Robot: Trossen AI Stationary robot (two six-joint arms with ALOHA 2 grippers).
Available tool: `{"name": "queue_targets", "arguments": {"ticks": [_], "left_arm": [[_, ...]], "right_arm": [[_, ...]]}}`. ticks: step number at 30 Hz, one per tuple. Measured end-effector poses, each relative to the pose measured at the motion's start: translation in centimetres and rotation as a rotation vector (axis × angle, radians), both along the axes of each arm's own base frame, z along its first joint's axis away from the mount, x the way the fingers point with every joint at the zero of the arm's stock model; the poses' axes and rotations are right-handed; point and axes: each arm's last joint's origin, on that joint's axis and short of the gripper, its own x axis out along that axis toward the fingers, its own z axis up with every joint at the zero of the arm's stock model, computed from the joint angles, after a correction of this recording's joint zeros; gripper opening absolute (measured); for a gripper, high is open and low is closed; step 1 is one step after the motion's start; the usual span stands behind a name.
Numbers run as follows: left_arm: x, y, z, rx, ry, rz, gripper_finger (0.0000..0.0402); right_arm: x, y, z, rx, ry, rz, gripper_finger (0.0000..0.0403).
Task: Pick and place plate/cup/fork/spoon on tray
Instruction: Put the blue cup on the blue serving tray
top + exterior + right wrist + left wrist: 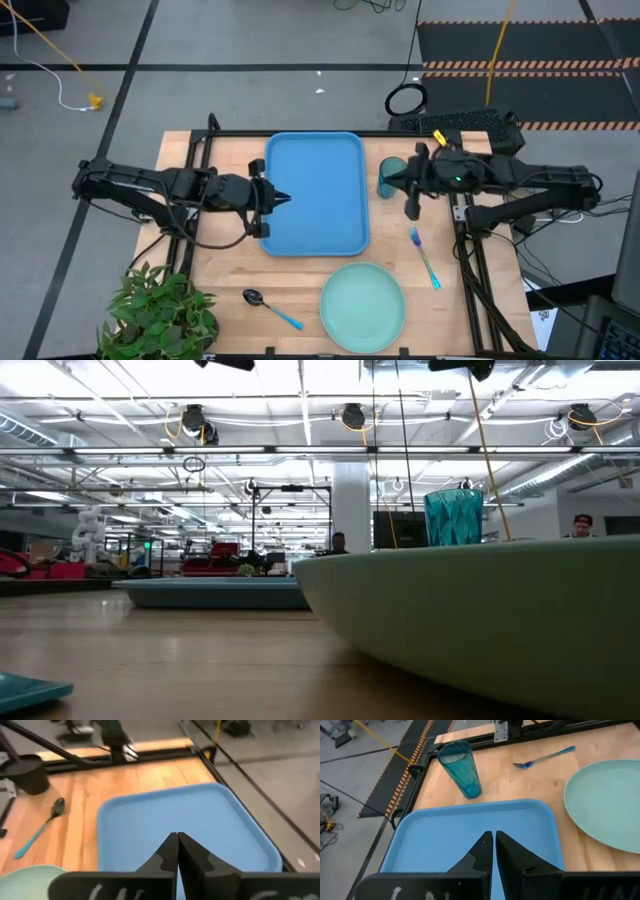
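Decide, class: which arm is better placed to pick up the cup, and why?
Probably the right. The right gripper hovers shut right beside the cup, which stands off the tray's right edge. The left gripper, also shut, sits at the tray's far left side.

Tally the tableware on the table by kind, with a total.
Tray: 1
Plate: 1
Cup: 1
Fork: 1
Spoon: 1
Total: 5
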Motion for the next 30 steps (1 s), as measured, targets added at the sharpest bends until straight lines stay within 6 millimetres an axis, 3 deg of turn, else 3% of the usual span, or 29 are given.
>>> {"name": "queue_targets", "arguments": {"ticks": [7, 15, 30], "left_arm": [[0.1, 0.0, -0.1, 0.020, -0.008, -0.018, 0.0026], [0.1, -0.3, -0.3, -0.007, 0.009, -0.096, 0.0026], [0.3, -0.3, -0.5, -0.004, 0.025, -0.097, 0.0026]], "right_arm": [[2.3, -1.8, 0.9, 0.084, 0.273, -0.078, 0.0000], [3.7, -3.3, -1.3, 0.155, 0.460, -0.062, 0.0022], [6.1, -4.1, -4.9, -0.039, 0.741, 0.064, 0.0146]]}}
